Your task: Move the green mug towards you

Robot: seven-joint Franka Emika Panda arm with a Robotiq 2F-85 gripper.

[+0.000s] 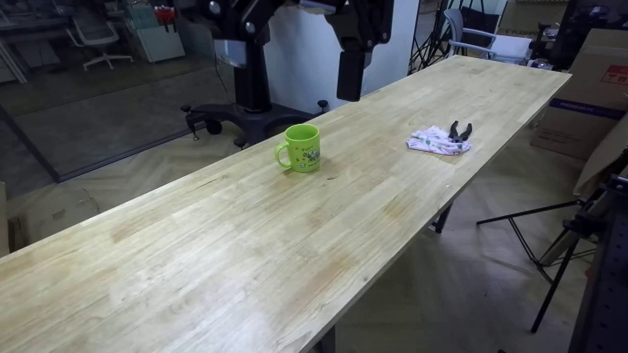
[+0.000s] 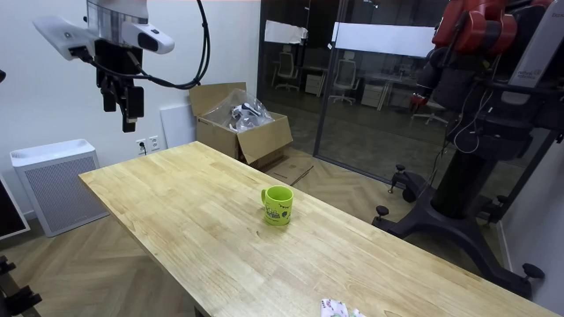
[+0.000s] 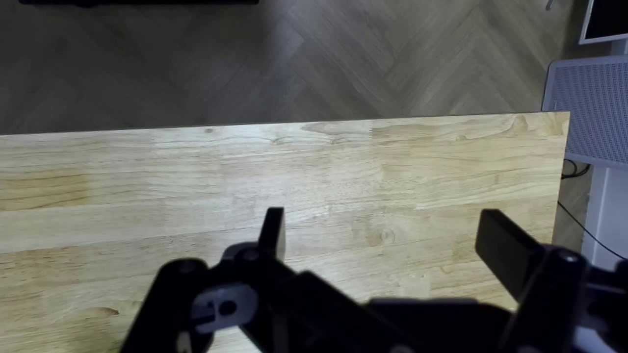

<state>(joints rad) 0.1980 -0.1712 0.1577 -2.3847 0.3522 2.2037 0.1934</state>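
Green mug [image 1: 306, 152] upright on the wooden table [image 1: 221, 245]; well apart from the mug, a patterned cloth [image 1: 431, 141] with dark pliers [image 1: 457, 139] touching it. Higher than the mug hangs the gripper [image 3: 382, 220], jaws spread wide.

In both exterior views the print [image 1: 312, 156] on the green mug [image 1: 301, 147] is too small to read. In an exterior view the bottom edge cuts off the cloth [image 2: 333, 307] (only a scrap shows); the wrist view's lower edge crops the gripper [image 3: 385, 233].
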